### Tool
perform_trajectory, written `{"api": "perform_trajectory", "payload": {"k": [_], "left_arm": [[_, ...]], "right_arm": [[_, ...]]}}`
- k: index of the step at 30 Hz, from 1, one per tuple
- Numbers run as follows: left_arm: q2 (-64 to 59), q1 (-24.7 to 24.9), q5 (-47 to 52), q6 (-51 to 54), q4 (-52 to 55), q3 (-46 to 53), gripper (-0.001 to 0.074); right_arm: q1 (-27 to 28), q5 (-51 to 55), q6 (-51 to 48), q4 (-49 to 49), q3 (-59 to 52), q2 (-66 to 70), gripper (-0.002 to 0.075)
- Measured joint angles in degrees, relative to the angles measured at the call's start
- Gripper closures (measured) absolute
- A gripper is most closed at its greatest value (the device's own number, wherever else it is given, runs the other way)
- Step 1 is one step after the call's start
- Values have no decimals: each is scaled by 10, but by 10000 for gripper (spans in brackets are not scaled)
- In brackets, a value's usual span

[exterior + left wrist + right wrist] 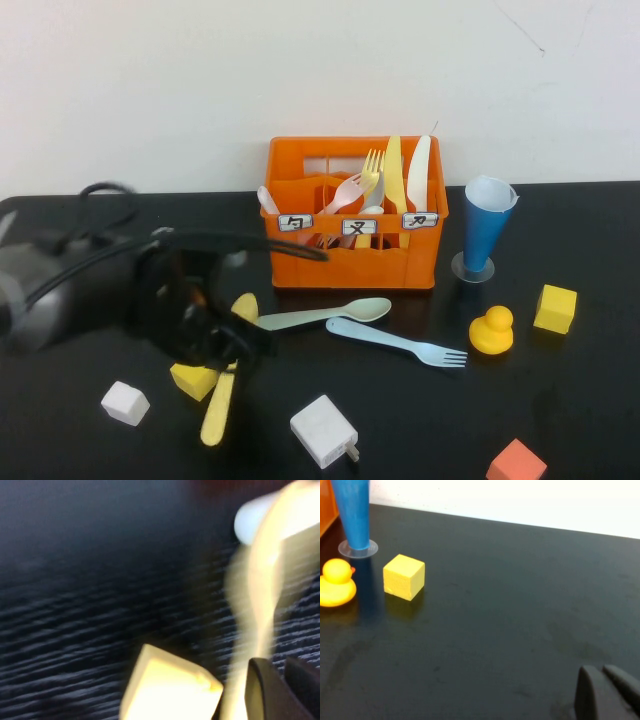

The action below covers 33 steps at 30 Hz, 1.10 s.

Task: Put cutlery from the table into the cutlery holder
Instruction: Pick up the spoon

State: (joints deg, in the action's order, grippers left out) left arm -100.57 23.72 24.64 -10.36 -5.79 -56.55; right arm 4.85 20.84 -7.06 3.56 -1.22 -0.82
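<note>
The orange cutlery holder [350, 262] stands at the back centre with several pieces upright in it. On the table in front lie a mint-green spoon [330, 314], a light blue fork [395, 343] and a pale yellow spoon [218, 410]. My left gripper [228, 345] is low over the yellow spoon's middle, blurred. In the left wrist view the gripper [280, 685] has its fingers together, and the yellow spoon [260, 580] runs alongside them, not between them. My right gripper [607, 690] is shut and empty over bare table; it is out of the high view.
A yellow cube [192, 380] lies against the left gripper and the spoon. A blue cone cup [487, 228], a yellow duck [492, 330] and another yellow cube [555, 308] sit on the right. A white charger [324, 430], a white cube [125, 403] and an orange cube [516, 465] lie in front.
</note>
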Motion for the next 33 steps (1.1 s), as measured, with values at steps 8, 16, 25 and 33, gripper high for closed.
{"api": "perform_trajectory", "payload": {"k": [8,16,25,33], "left_arm": [[144,-10,-275,0,10,146,732],[187,-10,-265,-10,30,154,734],[90,-10,-4,-16,36,14,435],[-66,3,166,36,50,-138,368]], "right_arm": [[0,0,0,0,0,0,730],[0,0,0,0,0,0,730],[0,0,0,0,0,0,730],[0,0,0,0,0,0,730]]}}
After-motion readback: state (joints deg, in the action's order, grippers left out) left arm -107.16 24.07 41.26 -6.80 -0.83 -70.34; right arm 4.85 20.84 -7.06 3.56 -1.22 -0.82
